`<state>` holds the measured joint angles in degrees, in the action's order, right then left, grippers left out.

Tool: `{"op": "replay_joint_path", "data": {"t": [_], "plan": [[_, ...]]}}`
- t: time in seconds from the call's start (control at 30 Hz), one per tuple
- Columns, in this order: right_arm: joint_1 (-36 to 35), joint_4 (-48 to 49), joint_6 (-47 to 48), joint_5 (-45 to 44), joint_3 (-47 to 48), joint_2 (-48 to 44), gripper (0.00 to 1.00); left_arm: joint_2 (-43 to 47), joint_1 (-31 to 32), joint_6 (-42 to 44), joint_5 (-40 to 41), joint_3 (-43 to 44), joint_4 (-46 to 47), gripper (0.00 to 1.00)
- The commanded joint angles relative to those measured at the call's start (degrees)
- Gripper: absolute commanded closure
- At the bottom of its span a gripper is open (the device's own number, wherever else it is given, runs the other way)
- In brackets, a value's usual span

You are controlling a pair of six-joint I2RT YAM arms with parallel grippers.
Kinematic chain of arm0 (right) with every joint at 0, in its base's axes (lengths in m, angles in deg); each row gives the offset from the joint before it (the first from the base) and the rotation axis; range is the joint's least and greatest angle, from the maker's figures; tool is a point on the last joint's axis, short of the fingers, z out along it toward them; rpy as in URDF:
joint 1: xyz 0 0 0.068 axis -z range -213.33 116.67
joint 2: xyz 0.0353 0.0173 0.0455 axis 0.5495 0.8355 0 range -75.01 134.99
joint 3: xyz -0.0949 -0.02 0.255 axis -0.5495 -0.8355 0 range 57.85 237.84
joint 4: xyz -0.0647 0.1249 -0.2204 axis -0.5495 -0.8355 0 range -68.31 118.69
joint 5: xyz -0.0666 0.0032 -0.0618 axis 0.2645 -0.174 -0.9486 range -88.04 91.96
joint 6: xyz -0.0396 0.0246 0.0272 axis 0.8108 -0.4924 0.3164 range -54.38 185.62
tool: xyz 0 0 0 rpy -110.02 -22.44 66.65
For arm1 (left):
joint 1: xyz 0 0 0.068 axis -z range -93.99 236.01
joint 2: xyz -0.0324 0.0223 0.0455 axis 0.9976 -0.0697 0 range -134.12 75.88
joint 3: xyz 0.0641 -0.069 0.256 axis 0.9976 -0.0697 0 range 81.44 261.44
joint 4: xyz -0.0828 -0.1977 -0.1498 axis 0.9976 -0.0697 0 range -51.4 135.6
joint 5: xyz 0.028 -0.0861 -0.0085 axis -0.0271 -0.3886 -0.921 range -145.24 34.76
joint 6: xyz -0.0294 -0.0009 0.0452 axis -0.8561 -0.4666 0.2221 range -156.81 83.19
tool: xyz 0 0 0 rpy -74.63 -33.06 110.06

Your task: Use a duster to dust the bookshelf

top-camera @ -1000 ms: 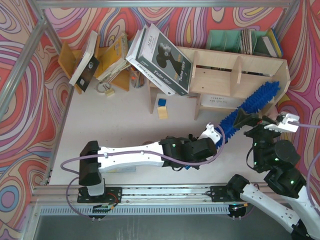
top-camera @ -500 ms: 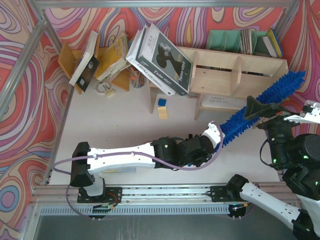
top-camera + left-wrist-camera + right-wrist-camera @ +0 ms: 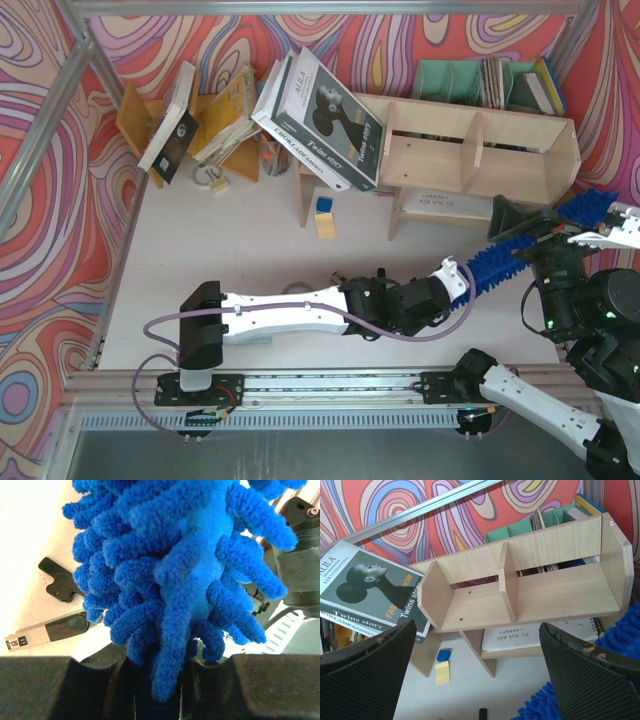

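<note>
The duster [image 3: 497,262], a long flat bright-blue fluffy microfibre strip, lies on a slant in front of the right end of the bookshelf [image 3: 470,150]. Its near end is clamped in the left gripper [image 3: 468,283] and its far tip reaches up towards the shelf unit's lower right corner. Whether the fluff touches the wood cannot be told. In the left wrist view the blue strands [image 3: 190,565] fill most of the picture, rising out of the closed black jaws at the bottom edge.

The bookshelf is a wide pale unpainted plywood unit with two tiers and upright dividers [image 3: 545,590]. It stands at the back of the white table [image 3: 230,250]. Papers lie flat on its lower tier.

The right gripper [image 3: 560,225] hovers over the duster's far half with its jaws spread wide and nothing between them. Its ribbed black fingers [image 3: 365,670] frame the shelf in the right wrist view, with blue fluff [image 3: 620,635] at the lower right.

A large grey-covered book [image 3: 320,115] leans against the shelf's left end. A small blue block [image 3: 323,203] and a yellow block [image 3: 326,224] sit on the table below it. A green file holder [image 3: 455,80] stands behind the shelf, and an orange-brown wooden book rack [image 3: 230,120] holds leaning books to the left. A small black-and-silver utility knife [image 3: 50,632] lies on the table beside the duster.
</note>
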<state>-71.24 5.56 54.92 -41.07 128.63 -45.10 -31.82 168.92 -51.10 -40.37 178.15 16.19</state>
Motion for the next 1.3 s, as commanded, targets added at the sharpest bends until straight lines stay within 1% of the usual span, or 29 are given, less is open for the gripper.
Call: {"op": "replay_joint_path", "data": {"t": [0.0,0.37,0.57,0.67,0.87,1.0,1.13,1.27], "plan": [[-0.23,-1.38,-1.13,-0.01,-0.64,-0.68,0.01,0.58,-1.6,0.09,-1.28,-1.55,3.12,1.0],[-0.23,-1.11,-0.86,-1.22,-1.85,-1.32,0.01,-3.05,-4.53,-0.79,-6.85,-7.72,5.58,1.0],[-0.23,-0.93,-0.68,-1.75,-2.46,-1.68,0.01,-4.42,-6.01,-1.2,-8.24,-10.0,6.8,1.0],[-0.23,-0.79,-0.73,-1.84,-2.55,-1.61,0.01,-4.46,-6.14,-0.57,-7.19,-9.86,6.3,1.0],[-0.23,-0.68,-0.6,-1.92,-2.44,-1.52,0.01,0.43,-6.15,0.37,-4.71,-9.52,6.13,1.0],[-0.23,-0.44,-0.87,-1.8,-2.62,-1.71,0.01,3.98,-6.15,1.04,-4.81,-8.44,5.18,1.0],[-0.23,-0.37,-0.96,-1.71,-2.99,-1.82,0.01,5.55,-6.18,0.99,-5.47,-8.52,5.07,1.0],[-0.23,-0.57,-0.94,-1.86,-3.21,-1.92,0.01,4.62,-6.15,1.01,-6.06,-9.2,4.81,1.0]]}}
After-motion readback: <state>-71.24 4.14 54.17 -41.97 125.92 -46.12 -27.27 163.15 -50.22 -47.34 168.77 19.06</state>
